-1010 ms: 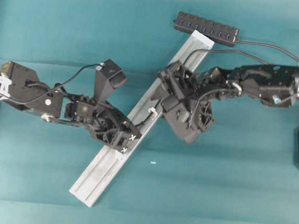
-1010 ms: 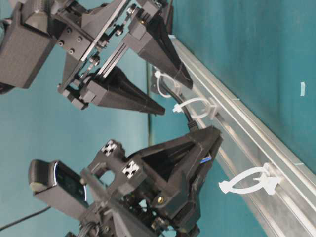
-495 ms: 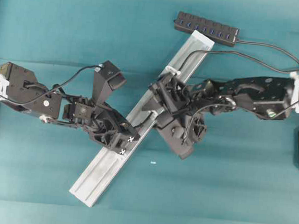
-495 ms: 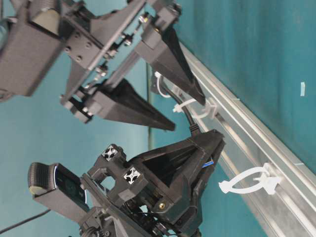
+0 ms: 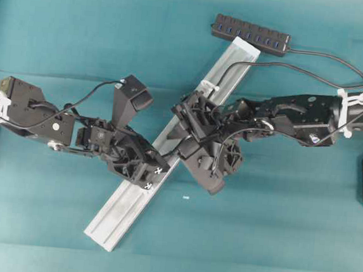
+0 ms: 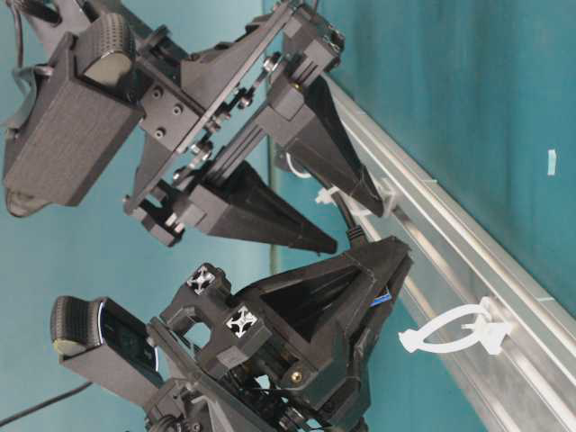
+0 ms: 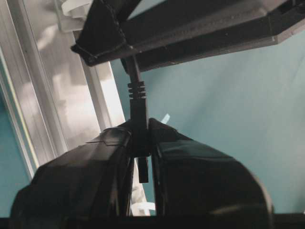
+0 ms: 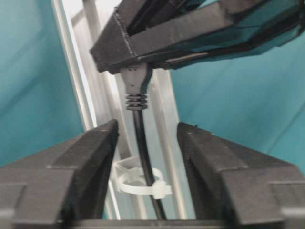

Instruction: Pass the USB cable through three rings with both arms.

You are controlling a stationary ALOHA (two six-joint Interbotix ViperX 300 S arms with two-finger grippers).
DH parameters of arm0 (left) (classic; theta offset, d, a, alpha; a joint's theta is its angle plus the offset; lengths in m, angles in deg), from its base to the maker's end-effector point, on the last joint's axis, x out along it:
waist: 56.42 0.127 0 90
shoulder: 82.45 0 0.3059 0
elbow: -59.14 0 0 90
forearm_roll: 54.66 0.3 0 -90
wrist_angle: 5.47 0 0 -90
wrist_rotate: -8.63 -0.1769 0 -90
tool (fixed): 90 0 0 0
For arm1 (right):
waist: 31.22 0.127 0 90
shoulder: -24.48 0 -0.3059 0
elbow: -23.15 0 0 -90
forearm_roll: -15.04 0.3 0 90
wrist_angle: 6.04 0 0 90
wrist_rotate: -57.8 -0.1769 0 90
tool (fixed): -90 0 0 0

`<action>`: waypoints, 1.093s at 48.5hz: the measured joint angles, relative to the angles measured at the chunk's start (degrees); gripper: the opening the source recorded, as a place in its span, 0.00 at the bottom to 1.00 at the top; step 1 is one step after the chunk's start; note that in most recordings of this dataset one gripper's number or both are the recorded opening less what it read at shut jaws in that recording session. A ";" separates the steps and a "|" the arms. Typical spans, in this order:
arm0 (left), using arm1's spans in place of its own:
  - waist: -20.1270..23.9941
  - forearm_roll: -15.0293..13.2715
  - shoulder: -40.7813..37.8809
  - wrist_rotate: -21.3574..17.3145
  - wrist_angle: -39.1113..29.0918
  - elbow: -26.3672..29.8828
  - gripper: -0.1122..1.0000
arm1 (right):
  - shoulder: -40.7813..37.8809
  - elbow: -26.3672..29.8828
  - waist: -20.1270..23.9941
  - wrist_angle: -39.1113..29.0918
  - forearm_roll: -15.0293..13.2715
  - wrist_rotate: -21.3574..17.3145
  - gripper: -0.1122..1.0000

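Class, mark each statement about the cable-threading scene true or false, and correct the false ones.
1. The left end effector is shut on the cable's plug. True.
2. The right end effector has clamped the cable. False: its fingers stand apart on either side of the cable.
3. The rail lies diagonally on the table. True.
4. The cable passes through the ring nearest the table-level camera. False: that ring is empty.
5. The hub sits on the rail's middle. False: it lies at the rail's far end.
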 measured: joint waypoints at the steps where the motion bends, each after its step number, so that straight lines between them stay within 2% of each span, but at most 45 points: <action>1: 0.00 0.00 0.00 -0.09 0.00 0.00 0.20 | 0.00 0.00 -0.09 -0.18 -0.26 0.00 0.57; 9: 0.00 0.00 0.09 0.00 -0.09 0.00 0.20 | -0.09 0.18 0.00 -1.85 -2.29 0.00 0.24; 12: -0.09 0.00 0.09 -0.09 -0.09 0.00 0.20 | -0.18 0.35 0.00 -2.37 -2.37 0.09 0.17; 32: -0.26 0.09 1.67 -0.09 -0.18 -0.35 0.19 | -1.23 3.34 -0.09 -6.42 -2.99 0.00 0.16; 45: 0.09 0.00 2.99 -0.18 -0.18 -1.67 0.19 | -1.67 4.13 0.00 -7.12 -6.59 0.00 0.16; 48: 0.18 0.09 3.25 -0.26 -0.18 -1.85 0.28 | -1.67 4.13 0.00 -7.12 -6.77 0.00 0.16; 53: 0.18 0.00 4.22 -0.44 -0.18 -1.85 0.53 | -1.93 4.13 0.00 -7.12 -7.03 0.00 0.16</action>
